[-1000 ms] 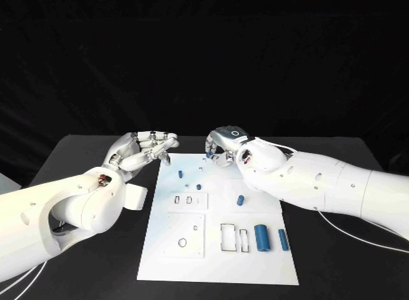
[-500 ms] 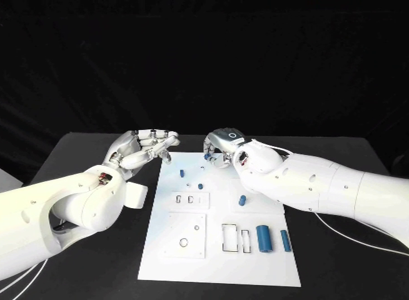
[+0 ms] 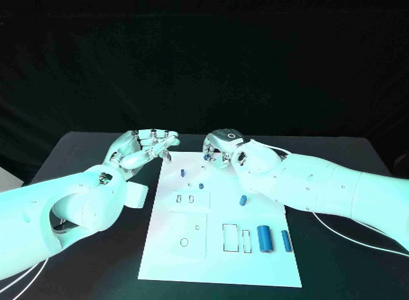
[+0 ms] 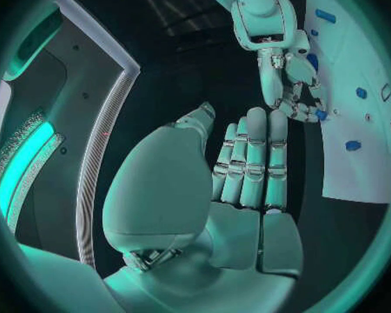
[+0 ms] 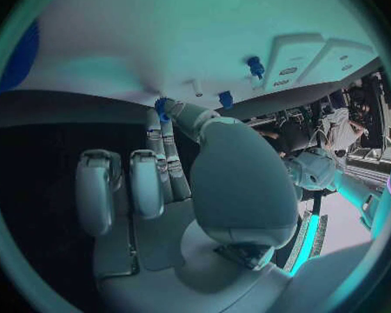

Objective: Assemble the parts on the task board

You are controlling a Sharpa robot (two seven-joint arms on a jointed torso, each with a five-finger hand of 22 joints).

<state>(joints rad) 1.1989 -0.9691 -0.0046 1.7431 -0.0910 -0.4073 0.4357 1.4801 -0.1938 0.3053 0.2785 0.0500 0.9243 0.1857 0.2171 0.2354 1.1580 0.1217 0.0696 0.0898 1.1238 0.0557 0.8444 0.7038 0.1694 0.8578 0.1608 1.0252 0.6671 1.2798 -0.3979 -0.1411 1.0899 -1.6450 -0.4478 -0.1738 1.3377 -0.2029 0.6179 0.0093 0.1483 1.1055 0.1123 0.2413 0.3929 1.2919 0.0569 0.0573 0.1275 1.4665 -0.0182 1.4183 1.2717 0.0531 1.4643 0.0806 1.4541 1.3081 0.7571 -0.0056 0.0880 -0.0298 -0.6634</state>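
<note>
Table (image 3: 78, 147): black, carrying the white task board (image 3: 259, 262).
Board: blue parts (image 3: 261, 237) toward 4 o'clock.
Right hand (image 3: 221, 147): pinches a blue part (image 5: 161, 108) at 12 o'clock edge.
Left hand (image 3: 143, 147): fingers curled, empty.

From the head we look steeply down on the black surface (image 3: 87, 156) and the whole white board (image 3: 221, 219), both arms coming in from the sides. Our left wrist camera sits close behind the left hand (image 4: 248, 167) and faces across to the right hand (image 4: 286, 83) and the board's far edge. Our right wrist camera sits close behind the right hand (image 5: 174, 167), facing the board (image 5: 204, 42). All three share the board's far end.
</note>
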